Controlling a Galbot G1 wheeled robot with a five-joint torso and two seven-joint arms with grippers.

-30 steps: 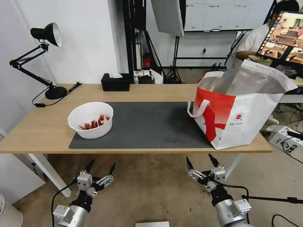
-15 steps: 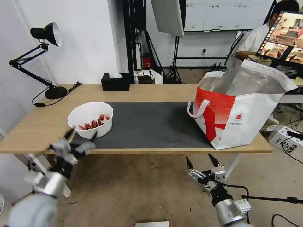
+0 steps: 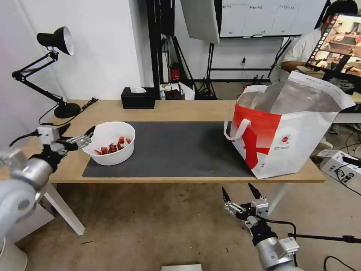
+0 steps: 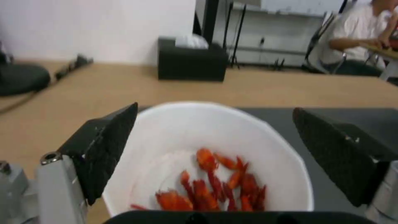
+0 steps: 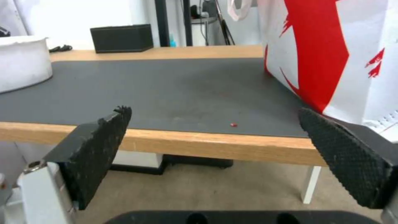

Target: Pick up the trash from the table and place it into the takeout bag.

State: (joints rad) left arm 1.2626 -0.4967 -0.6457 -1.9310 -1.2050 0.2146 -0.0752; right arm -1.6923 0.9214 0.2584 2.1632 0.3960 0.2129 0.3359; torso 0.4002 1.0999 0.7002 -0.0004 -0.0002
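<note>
Round white bowl (image 3: 109,143), red scraps (image 3: 112,146)

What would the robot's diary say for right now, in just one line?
left claw: open, at white bowl rim | right claw: open, below table edge | takeout bag: upright, open

White bowl (image 3: 109,143) holds red scraps (image 3: 112,146) and sits on a dark grey mat (image 3: 180,150) over a light-wood table (image 3: 180,109). Takeout bag (image 3: 289,128) is white with a red panel, silver foil lining and white strap handles. Tissue box (image 3: 138,98) is black.
</note>
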